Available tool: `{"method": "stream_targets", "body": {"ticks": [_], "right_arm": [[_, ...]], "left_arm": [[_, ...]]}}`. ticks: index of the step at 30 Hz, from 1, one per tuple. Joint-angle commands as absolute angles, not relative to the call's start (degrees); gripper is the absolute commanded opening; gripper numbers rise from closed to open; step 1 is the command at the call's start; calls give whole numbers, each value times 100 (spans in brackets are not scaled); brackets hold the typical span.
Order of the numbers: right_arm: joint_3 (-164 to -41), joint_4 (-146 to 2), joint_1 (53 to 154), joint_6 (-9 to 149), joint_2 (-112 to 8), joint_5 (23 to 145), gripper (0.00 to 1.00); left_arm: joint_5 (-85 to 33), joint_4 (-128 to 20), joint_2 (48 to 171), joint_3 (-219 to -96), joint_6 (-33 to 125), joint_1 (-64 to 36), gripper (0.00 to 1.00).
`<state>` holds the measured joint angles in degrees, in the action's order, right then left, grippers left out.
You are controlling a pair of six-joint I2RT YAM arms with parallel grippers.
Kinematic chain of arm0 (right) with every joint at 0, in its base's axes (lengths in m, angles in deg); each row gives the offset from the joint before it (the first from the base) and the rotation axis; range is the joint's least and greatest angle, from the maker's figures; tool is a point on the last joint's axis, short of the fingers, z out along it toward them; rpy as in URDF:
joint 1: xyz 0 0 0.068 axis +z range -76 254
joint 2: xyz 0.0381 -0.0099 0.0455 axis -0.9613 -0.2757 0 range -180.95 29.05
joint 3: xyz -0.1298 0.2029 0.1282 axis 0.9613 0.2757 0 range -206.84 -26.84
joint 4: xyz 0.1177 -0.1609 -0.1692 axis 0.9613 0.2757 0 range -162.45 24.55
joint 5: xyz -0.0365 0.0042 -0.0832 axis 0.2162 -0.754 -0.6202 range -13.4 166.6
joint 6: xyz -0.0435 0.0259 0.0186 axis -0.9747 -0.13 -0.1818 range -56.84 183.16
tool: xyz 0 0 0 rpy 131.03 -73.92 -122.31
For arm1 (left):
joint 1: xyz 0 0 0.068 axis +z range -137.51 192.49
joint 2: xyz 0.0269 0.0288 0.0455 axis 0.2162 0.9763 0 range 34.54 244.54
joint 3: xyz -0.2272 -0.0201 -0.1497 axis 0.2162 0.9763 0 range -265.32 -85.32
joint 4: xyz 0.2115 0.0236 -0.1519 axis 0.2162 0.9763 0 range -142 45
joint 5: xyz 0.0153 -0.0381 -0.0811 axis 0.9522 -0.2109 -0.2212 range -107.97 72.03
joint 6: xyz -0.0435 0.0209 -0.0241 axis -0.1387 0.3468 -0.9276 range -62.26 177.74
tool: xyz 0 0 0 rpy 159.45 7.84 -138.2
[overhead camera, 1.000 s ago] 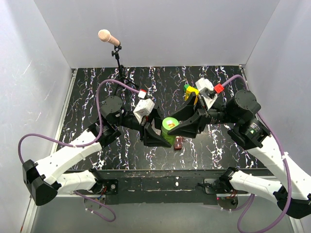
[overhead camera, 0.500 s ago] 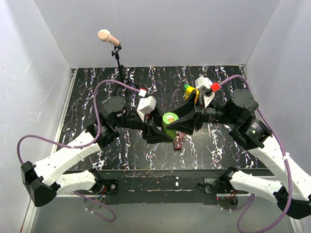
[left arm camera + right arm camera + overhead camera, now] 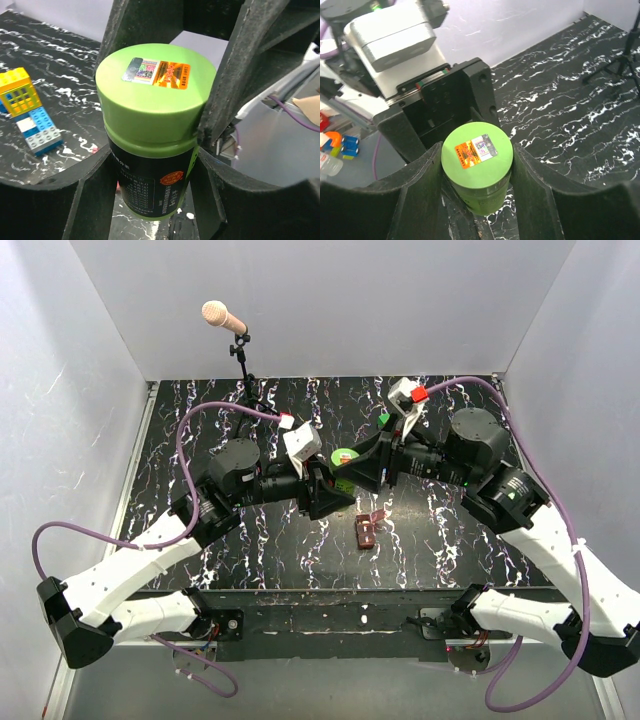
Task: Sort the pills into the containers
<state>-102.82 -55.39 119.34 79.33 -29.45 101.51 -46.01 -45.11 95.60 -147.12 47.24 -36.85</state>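
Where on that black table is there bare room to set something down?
Free: the table's left strip between microphone stand and left arm, and the near stretch either side of the red-brown box. Crowded: the middle, where the left end effector and right end effector grip the green bottle.

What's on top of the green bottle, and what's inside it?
On the lid of the green bottle sits a shiny silver-and-orange sticker. The lid is on and the bottle isn't see-through, so whatever is inside is hidden.
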Motion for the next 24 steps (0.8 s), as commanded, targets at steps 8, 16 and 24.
{"method": "stream_targets", "body": {"ticks": [8, 16, 24], "right_arm": [[-10708, -4371, 12014, 8320, -3177, 8900, 1], [-10936, -4072, 12093, 8522, -3458, 8241, 1], [-11051, -3861, 12190, 8444, -3547, 7958, 2]], "left_arm": [[-2467, -4770, 9729, -15396, 4685, -3594, 0], [-1991, -5007, 10028, -15422, 4597, -3594, 0], [-1578, -4902, 10169, -15467, 4588, -3594, 0]]}}
